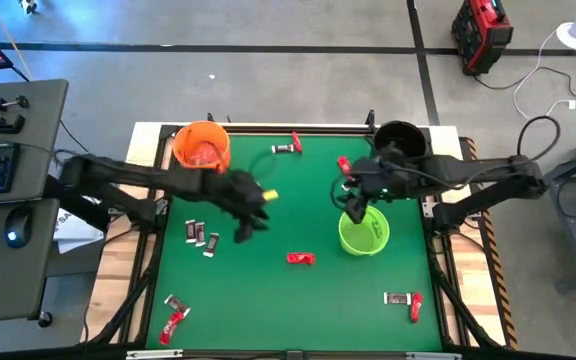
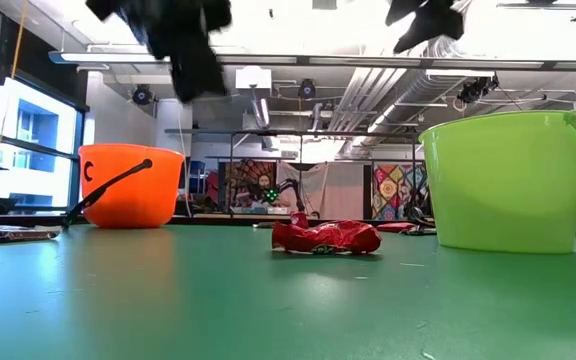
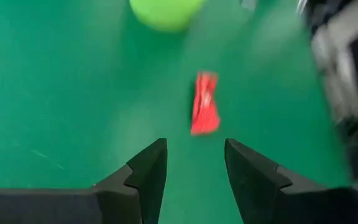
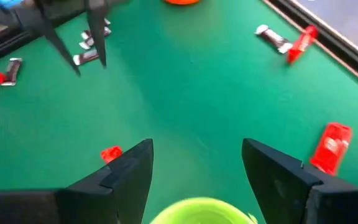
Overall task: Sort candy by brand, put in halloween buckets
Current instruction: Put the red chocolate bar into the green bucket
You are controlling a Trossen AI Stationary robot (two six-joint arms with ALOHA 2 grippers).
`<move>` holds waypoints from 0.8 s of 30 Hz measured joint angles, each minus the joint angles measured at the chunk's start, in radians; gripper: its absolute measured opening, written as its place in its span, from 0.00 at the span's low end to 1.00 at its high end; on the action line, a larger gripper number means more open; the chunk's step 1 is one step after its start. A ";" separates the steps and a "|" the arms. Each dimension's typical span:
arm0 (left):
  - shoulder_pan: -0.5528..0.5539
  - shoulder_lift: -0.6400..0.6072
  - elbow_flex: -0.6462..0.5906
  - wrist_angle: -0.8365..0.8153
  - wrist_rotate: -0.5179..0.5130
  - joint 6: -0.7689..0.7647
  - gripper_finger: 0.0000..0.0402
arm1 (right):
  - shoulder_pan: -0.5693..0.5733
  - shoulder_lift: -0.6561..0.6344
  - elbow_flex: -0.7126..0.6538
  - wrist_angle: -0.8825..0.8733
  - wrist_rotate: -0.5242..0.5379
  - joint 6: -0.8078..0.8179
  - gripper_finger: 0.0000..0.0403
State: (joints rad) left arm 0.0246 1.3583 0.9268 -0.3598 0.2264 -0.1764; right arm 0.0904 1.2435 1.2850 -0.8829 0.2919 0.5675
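High view: left hand (image 1: 251, 213) hangs above the green surface (image 1: 268, 290), between the orange bucket (image 1: 201, 147) and the lime green bucket (image 1: 364, 233), fingers apart and holding nothing. Left wrist view shows the gap between its fingers lined up on a red candy (image 3: 204, 112) lying flat just ahead, with the lime bucket (image 3: 165, 10) beyond it, so this looks like a set-up for a pick, hand kept off the surface until it is over the wrapper. That same red piece (image 1: 301, 259) sits near the lime bucket, on the side toward the left arm. Right hand (image 1: 353, 203) hovers at the lime bucket's rim, fingers wide apart, empty; right wrist view shows the bucket rim (image 4: 201, 210) directly under its fingers, likely a drop position or parked there. Black bucket (image 1: 399, 137) stands beyond the lime one, at the surface's far edge. Orange bucket shows reddish content inside, so probably reds go there. More candy is scattered loose: dark wrappers (image 1: 201, 236) on the orange-bucket side of the lime bucket, a dark and red pair (image 1: 404, 301) near the front edge, another pair (image 1: 174, 313) at the opposite front corner, one red by the black bucket (image 1: 343, 163), another beside a dark wrapper at the far edge. Low view: crumpled red wrapper (image 2: 325, 237) lying beside the lime bucket (image 2: 508, 180), not touching it. Sorting far from done, I judge.
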 joint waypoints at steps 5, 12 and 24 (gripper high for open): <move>-0.058 0.217 0.000 0.051 0.000 0.055 0.47 | 0.021 -0.028 0.000 -0.090 0.047 0.061 0.59; -0.147 0.390 0.000 0.319 -0.032 0.000 0.62 | 0.023 -0.026 -0.001 -0.125 0.063 0.056 0.59; -0.220 0.516 0.002 0.533 -0.190 0.218 0.67 | 0.023 -0.026 -0.001 -0.140 0.081 0.047 0.59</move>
State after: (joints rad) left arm -0.1949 1.8743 0.9287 0.1727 0.0366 0.0418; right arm 0.1131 1.2175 1.2842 -1.0229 0.3726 0.6149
